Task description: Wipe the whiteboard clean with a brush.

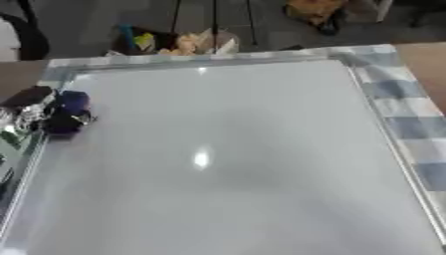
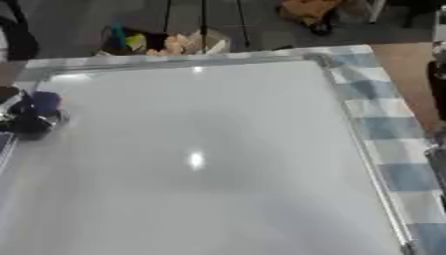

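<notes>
Left eye view: the whiteboard (image 1: 235, 159) is laid flat and looks free of marks. At its left edge the left hand (image 1: 31, 112) is curled round a dark blue brush (image 1: 71, 107), pressed down for wiping; the right hand is unseen

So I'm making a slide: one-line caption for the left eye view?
Robot's left hand holds a blue brush at the left edge of a whiteboard with no marks showing.
</notes>
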Available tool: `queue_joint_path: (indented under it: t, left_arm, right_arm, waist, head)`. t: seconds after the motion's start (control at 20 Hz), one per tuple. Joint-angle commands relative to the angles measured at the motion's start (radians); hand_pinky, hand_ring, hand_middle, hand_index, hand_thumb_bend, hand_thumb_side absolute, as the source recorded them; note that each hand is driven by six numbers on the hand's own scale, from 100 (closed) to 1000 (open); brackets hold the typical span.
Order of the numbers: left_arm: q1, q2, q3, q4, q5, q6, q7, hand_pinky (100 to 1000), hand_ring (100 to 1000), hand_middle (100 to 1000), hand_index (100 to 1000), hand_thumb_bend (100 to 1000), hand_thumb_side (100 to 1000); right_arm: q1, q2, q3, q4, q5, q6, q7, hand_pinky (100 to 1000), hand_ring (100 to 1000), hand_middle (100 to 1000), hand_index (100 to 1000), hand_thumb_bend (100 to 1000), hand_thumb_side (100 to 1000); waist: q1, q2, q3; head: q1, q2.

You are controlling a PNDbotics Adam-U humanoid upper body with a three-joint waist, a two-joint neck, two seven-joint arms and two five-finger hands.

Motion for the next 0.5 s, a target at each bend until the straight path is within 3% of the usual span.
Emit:
queue_joint_path:
  t: [0.05, 0.5]
  left_arm:
    - [-0.021, 0.022, 0.0, -0.022, -0.009, -0.016, -0.025, 303, 467, 410, 375, 100, 536]
    - [-0.018, 0.025, -0.004, -0.039, -0.019, -0.039, -0.069, 316, 476, 422, 509, 118, 579]
  right_arm:
    - [-0.009, -0.02, -0.008, -0.015, -0.005, 0.002, -0.005, 793, 817, 743, 788, 100, 902]
    - [-0.007, -0.019, -0.01, -0.015, -0.004, 0.005, -0.011, 793, 817, 742, 788, 100, 899]
  waist:
    - [-0.001, -0.025, 0.001]
    - [-0.001, -0.028, 0.002]
  head:
    - [0.004, -0.011]
    - [0.004, -0.01]
